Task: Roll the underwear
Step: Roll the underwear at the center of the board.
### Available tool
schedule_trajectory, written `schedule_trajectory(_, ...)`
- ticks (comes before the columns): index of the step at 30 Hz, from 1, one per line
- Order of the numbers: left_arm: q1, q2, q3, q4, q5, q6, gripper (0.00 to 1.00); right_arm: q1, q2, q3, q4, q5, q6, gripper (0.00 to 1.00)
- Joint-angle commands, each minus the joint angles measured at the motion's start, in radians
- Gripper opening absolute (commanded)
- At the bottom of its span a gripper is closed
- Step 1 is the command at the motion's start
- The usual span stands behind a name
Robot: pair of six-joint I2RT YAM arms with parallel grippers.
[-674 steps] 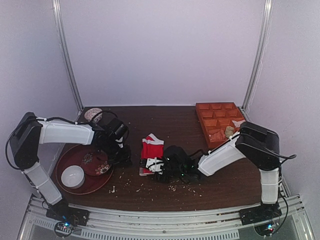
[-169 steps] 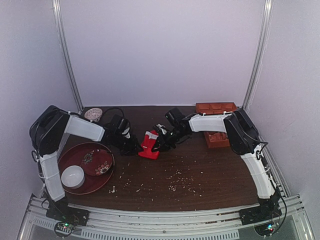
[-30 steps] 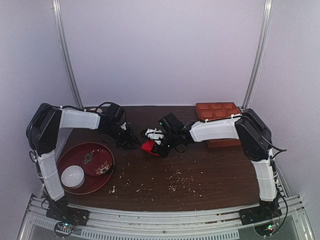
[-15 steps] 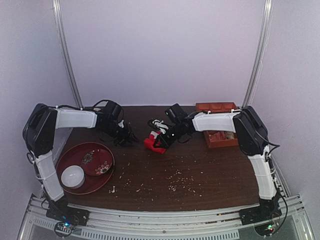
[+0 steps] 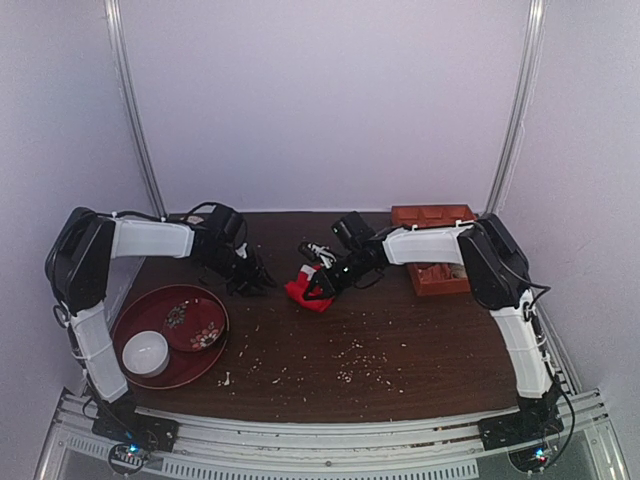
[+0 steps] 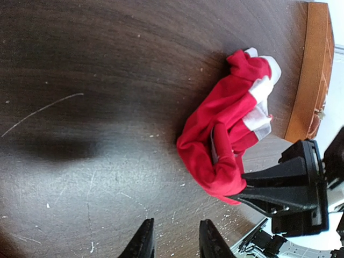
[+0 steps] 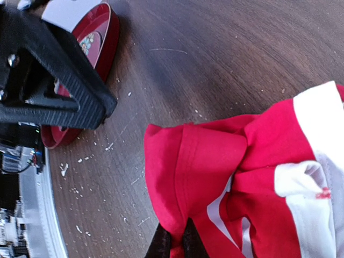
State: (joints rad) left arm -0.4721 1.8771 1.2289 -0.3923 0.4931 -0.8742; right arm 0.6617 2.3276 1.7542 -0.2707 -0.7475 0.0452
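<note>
Underwear (image 5: 306, 291) no longer flat strip as earlier: now bunched red lump near worktop (image 5: 420, 350) centre, nudged slightly toward 6 o'clock in last half second. Right fingers (image 7: 174, 243) pinched shut on red edge fold. Left fingers (image 6: 174, 243) backed off to lump's 9 o'clock, narrow gap, holding nothing. Likely meaning: rolling mostly done, but bundle looks loose, white trim sticking out. Containers: round red tray (image 5: 128, 309) at 8 o'clock holds white bowl (image 5: 146, 352) and patterned dish (image 5: 194, 325). Orange compartment tray (image 5: 432, 215) at 2 o'clock, contents partly hidden by right arm.
</note>
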Motion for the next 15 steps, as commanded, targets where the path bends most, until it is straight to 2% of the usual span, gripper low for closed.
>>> schedule_trajectory(1, 0.005, -0.04, -0.026, 0.015, -0.009, -0.007, 0.29, -0.028, 0.059, 0.001, 0.001, -0.048, 0.119, 0.0)
schedule_trajectory(8, 0.005, -0.053, -0.037, 0.016, -0.021, -0.016, 0.29, -0.04, 0.048, -0.043, 0.012, -0.018, 0.203, 0.0)
schedule_trajectory(15, 0.006, -0.055, -0.04, 0.021, -0.025, -0.024, 0.29, -0.047, 0.033, -0.109, 0.127, -0.059, 0.304, 0.0)
